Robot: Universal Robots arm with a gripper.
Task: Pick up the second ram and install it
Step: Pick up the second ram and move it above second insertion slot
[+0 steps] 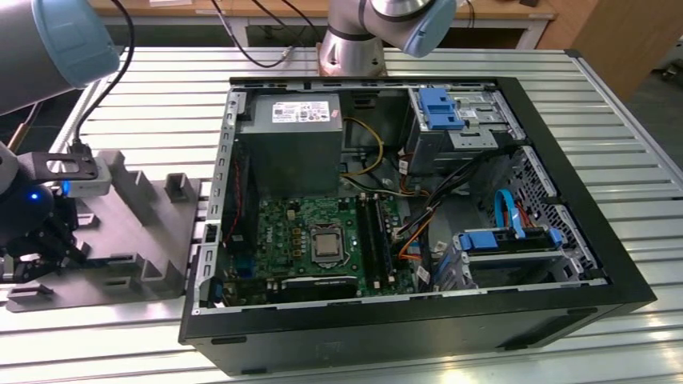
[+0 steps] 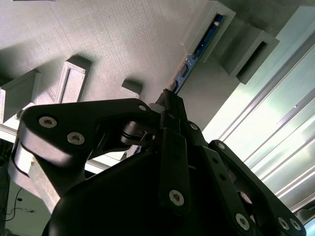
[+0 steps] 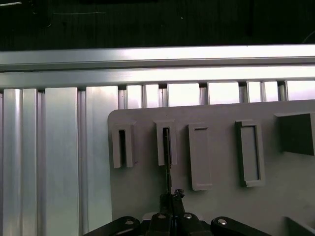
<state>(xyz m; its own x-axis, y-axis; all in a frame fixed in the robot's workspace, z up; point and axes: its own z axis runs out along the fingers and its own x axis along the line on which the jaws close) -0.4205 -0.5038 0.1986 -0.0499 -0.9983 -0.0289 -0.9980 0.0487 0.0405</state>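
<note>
Second wrist view: claw (image 2: 166,97) grips second ram (image 2: 196,53) in holder (image 2: 98,34) slot.

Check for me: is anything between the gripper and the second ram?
Nothing visible. In the second wrist view the gripper is closed on the end of the second ram, which stands edge-on in a slot of the grey holder.

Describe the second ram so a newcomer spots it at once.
Beside the computer case, on the exterior view's left, lies a grey fixture plate. The second ram stands on edge in one raised slot: the only blue strip among grey blocks.
</note>
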